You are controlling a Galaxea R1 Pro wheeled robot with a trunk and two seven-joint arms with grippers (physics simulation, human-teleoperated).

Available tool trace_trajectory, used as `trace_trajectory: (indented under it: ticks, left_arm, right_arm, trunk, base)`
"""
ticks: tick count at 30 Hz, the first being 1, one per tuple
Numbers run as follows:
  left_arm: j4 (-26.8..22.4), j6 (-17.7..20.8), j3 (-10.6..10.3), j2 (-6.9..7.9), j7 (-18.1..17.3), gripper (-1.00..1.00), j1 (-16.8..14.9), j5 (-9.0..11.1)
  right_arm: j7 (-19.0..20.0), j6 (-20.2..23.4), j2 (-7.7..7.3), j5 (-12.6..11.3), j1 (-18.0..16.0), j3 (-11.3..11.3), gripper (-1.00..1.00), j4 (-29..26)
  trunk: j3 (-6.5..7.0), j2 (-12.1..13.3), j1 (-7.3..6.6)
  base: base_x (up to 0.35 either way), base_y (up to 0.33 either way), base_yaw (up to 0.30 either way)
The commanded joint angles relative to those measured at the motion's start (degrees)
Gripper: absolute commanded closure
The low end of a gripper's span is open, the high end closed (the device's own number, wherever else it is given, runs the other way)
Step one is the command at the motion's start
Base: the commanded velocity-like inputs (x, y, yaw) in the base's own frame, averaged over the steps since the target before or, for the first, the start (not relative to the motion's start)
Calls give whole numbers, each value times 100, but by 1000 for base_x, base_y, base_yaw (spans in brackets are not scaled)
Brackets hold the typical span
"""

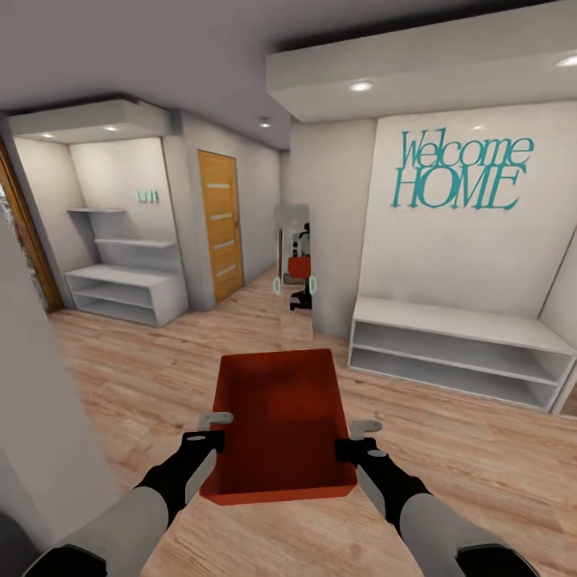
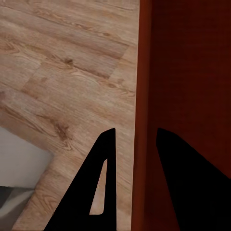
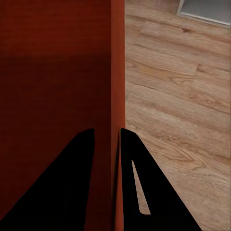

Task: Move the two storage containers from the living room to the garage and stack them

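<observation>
One red-orange open-top storage container (image 1: 276, 417) hangs in front of me above light wood plank flooring, held level between both arms. My left gripper (image 1: 215, 429) is shut on its left wall and my right gripper (image 1: 353, 439) is shut on its right wall. In the left wrist view the black fingers (image 2: 103, 183) straddle the container (image 2: 192, 72) wall at the left gripper (image 2: 136, 144). The right wrist view shows the right gripper (image 3: 107, 137) pinching the thin wall of the container (image 3: 53, 57). The bin is empty inside. The second container and the garage are out of view.
I am in a hallway. A low white shelf bench (image 1: 457, 353) stands at the right under "Welcome HOME" lettering. A white shelf unit (image 1: 120, 292) and a wooden door (image 1: 220, 224) are at the left. A mirror (image 1: 298, 264) ahead reflects me. A grey wall corner (image 1: 32, 385) is close on my left.
</observation>
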Motion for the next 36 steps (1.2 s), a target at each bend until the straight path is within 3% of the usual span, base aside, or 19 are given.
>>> trace_trajectory:
  ticks: [1, 29, 36]
  left_arm:
    - [-27, -403, -90, 11, 81, 100, -5, 8]
    - [-27, -403, -90, 11, 81, 100, -5, 8]
    - [-27, -403, -90, 11, 81, 100, -5, 8]
  right_arm:
    - [-58, 39, -5, -110, 2, 139, 100, 8]
    - [-49, 39, -5, -136, 4, 143, 100, 10]
    - [-56, 39, -5, -136, 3, 139, 100, 8]
  trunk:
    - [-3, -4, 5]
    - [-3, -4, 5]
    - [-3, -4, 5]
  base:
    - [322, 0, 0]
    - [322, 0, 0]
    - [322, 0, 192]
